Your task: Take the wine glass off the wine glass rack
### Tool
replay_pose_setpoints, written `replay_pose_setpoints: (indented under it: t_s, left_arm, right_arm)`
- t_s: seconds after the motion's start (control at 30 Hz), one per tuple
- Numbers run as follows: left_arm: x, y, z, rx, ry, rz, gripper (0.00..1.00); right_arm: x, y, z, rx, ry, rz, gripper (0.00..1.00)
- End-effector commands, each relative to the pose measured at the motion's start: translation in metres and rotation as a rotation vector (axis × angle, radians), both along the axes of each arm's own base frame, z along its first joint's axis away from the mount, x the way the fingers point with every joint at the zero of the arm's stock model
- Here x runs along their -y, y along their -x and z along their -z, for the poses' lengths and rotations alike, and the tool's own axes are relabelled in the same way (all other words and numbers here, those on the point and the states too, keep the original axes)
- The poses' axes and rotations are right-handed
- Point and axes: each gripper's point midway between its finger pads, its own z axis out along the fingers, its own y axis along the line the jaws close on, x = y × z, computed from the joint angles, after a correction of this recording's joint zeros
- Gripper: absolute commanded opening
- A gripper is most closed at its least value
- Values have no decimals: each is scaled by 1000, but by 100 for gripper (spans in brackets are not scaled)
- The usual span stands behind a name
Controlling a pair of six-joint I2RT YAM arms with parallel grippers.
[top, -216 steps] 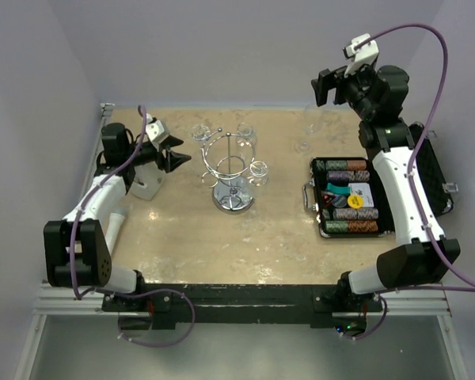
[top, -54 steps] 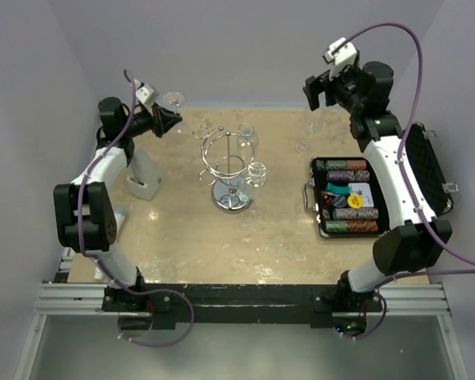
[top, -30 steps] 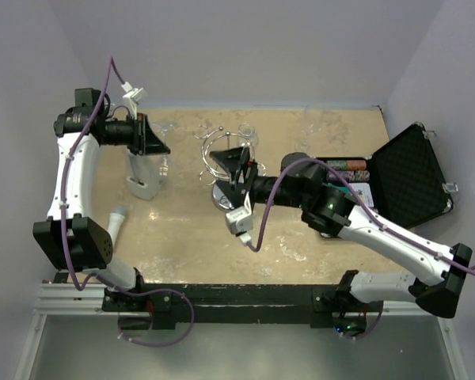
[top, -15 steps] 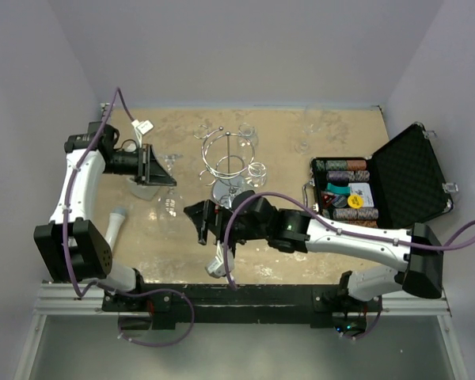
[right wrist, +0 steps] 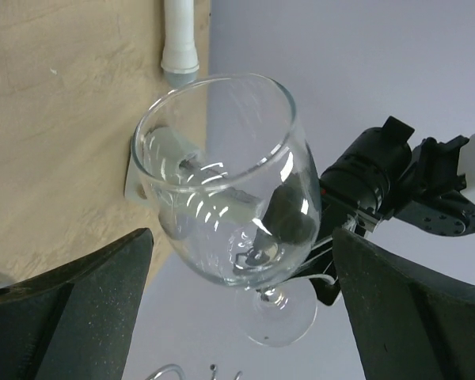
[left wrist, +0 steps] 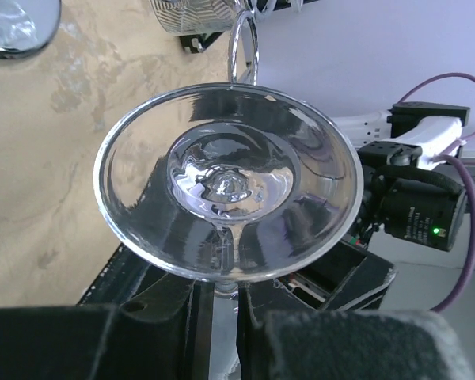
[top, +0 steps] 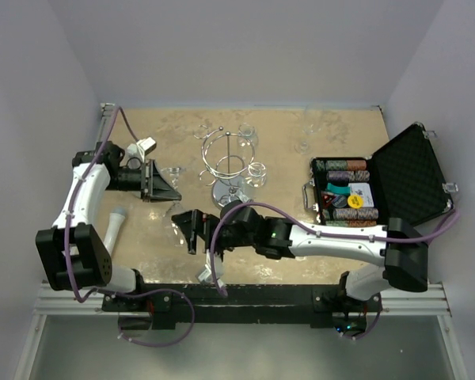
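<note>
Nearly closed, the left pincer (left wrist: 226, 297) grips the glass (right wrist: 222, 182) by its stem, clear of the rack (top: 229, 162) and over the counter (top: 285, 174) to its left. The right pincer (right wrist: 241, 233) gapes wide around the bowl, apparently not touching. A handover looks likely: it should close softly and squarely before the left lets go.

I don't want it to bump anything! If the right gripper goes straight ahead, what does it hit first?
The glass. Its bowl sits straight ahead of the right gripper, in line with the gap between its open fingers. The left gripper holds the glass by the stem. How near it is, I can't tell.
</note>
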Motion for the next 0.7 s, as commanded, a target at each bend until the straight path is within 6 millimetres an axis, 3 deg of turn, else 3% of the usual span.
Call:
replay_pose_setpoints:
  t_s: [0.0, 0.17, 0.37, 0.67]
  left_arm:
    - [7, 7, -25, -23, 168, -15, 0]
    - [10, 12, -24, -102, 266, -21, 0]
    - [10, 18, -25, -225, 377, -20, 0]
    - [10, 14, -23, -226, 372, -20, 0]
  right_arm:
    - [-11, 6, -12, 81, -32, -58, 99]
    - [-13, 10, -5, 107, -12, -84, 98]
    - [-14, 15, -12, 127, -51, -102, 96]
    - [-11, 26, -10, 114, -32, -136, 92]
